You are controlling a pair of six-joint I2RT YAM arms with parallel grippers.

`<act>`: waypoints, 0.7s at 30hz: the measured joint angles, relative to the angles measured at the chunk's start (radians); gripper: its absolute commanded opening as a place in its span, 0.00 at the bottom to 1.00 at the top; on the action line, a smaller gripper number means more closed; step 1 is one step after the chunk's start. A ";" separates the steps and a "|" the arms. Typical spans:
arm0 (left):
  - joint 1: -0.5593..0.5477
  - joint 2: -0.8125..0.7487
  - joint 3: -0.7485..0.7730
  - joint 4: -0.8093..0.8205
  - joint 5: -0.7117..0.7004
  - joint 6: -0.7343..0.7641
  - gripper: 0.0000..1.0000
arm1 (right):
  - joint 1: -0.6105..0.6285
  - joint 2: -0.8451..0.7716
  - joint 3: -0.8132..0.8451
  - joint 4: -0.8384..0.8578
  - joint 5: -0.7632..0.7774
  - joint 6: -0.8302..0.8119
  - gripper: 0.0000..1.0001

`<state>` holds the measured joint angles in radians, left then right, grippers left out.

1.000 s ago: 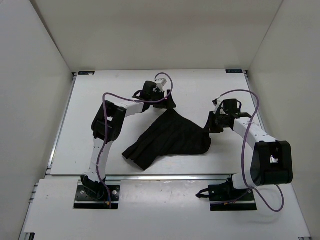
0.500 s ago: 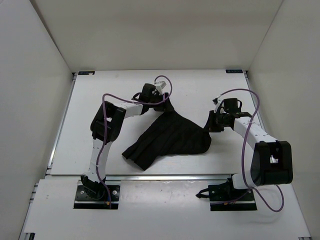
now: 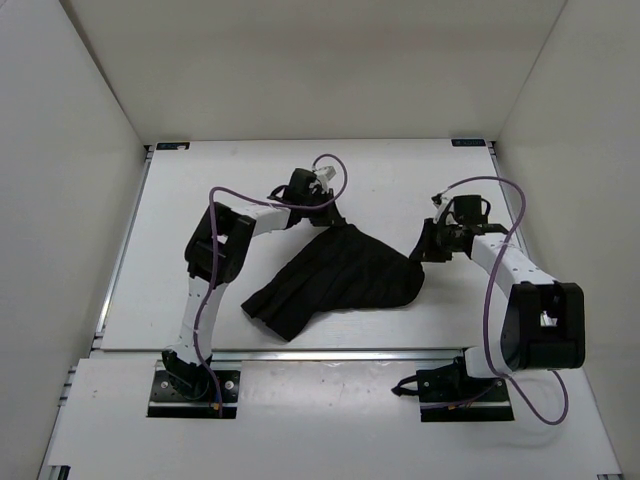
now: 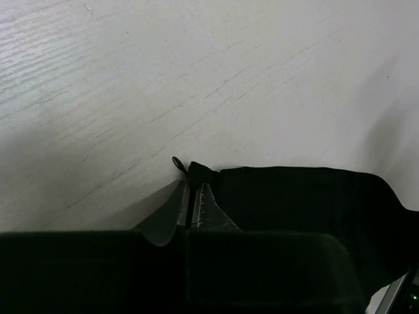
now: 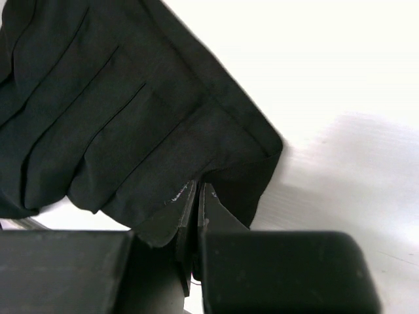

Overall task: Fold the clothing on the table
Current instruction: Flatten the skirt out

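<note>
Black clothing (image 3: 340, 275) lies bunched mid-frame on the counter (image 3: 180, 190), not yet folded. Grasp step looks done: left jaws pinch its upper corner, right jaws pinch its right corner. Next likely needs both corners lifted together and pulled taut before folding over.

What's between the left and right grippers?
The clothing: in the top view it spans the whole stretch on the table, and the left gripper and right gripper each pinch an end of it.
</note>
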<state>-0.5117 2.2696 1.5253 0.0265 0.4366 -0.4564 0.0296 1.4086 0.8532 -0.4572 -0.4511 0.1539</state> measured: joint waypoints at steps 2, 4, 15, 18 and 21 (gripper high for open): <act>0.005 -0.005 0.002 -0.019 -0.004 0.004 0.00 | -0.014 0.004 0.005 0.003 -0.001 0.000 0.00; 0.018 -0.027 0.002 -0.058 -0.014 0.016 0.00 | -0.035 0.024 0.028 0.001 -0.005 0.000 0.00; 0.196 -0.469 0.059 -0.208 -0.057 0.110 0.00 | -0.127 0.179 0.533 0.034 -0.072 0.011 0.00; 0.207 -0.489 0.155 -0.215 -0.071 0.141 0.00 | -0.097 0.243 0.683 0.041 -0.066 0.000 0.00; 0.217 -0.447 0.261 -0.251 -0.082 0.176 0.00 | -0.070 0.324 0.818 0.023 -0.043 -0.015 0.00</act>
<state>-0.2951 1.8221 1.7866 -0.2241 0.3542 -0.2802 -0.0402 1.7325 1.6711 -0.4343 -0.4946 0.1390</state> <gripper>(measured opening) 0.137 0.008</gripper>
